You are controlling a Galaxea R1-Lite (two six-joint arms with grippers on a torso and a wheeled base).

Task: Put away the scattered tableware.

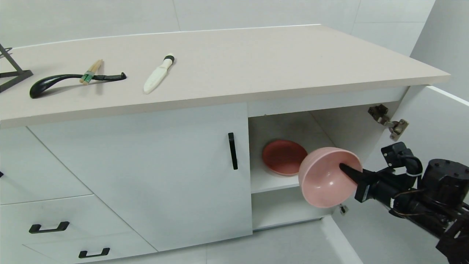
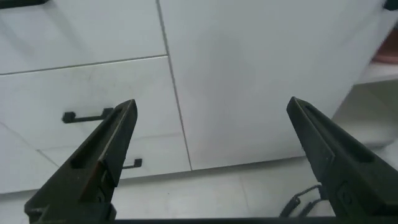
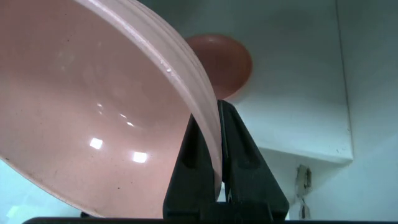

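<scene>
My right gripper is shut on the rim of a pink bowl, held tilted in front of the open cabinet. In the right wrist view the fingers pinch the bowl wall. A red plate lies on the cabinet shelf behind it; the plate shows past the bowl's rim. On the countertop lie a black ladle, chopsticks and a white knife. My left gripper is open, facing the closed cabinet fronts low down.
The cabinet's right door stands open beside my right arm. The left door with a black handle is closed. Drawers sit at the lower left. A black rack stands at the counter's left edge.
</scene>
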